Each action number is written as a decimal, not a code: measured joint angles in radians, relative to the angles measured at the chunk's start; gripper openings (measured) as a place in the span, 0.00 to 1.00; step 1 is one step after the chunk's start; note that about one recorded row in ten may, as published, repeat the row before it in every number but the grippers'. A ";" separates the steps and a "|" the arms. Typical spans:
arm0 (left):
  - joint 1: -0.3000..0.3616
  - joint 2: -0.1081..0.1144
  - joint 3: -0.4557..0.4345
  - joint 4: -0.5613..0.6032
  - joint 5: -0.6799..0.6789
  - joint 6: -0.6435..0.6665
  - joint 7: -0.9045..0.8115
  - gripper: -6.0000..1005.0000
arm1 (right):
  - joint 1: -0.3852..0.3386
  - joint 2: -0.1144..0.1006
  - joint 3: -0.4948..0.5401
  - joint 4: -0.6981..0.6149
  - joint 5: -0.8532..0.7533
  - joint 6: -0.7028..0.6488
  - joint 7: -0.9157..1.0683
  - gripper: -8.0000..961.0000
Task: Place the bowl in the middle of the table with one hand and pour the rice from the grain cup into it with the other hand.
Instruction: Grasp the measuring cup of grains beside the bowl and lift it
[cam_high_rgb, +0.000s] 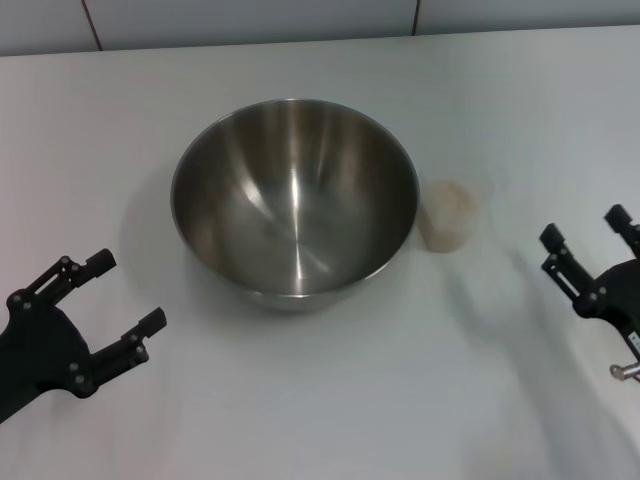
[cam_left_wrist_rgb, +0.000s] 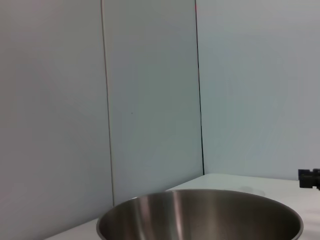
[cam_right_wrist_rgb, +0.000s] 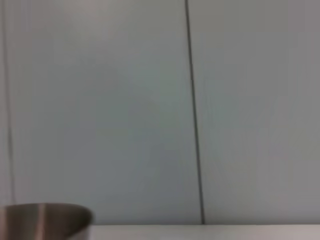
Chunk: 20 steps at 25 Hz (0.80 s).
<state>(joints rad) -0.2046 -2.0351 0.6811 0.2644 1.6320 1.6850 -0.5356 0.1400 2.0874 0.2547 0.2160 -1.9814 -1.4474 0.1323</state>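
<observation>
The table carries the bowl near its centre, empty. Just beside it, toward the right edge, the grain cup holds its rice: pouring remains. Left gripper waits near the left edge and right gripper moves near the right edge, jaws apart. Only the head view shows the cup.

the bowl is brushed stainless steel, its interior shiny with soft streaks of reflected light, and its thin rim gleams in the left wrist view too. the grain cup is clear, nearly colourless plastic, holding the rice as a pale, matt, grainy mass. the desk is smooth, plain white with a faint sheen, and the left gripper and right gripper look like matt black plastic or metal.
</observation>
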 joint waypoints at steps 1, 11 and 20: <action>-0.004 0.003 0.000 0.005 0.000 -0.001 -0.011 0.83 | 0.004 0.000 0.008 0.004 0.004 0.018 -0.008 0.85; -0.007 0.009 0.000 0.006 -0.006 -0.002 -0.016 0.83 | 0.041 0.000 0.018 0.004 0.017 0.083 -0.019 0.85; -0.007 0.003 -0.002 0.006 -0.006 -0.004 -0.016 0.83 | 0.073 -0.001 0.024 0.000 0.017 0.129 -0.020 0.85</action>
<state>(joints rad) -0.2117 -2.0318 0.6796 0.2700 1.6259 1.6813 -0.5514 0.2134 2.0862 0.2786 0.2157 -1.9643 -1.3182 0.1127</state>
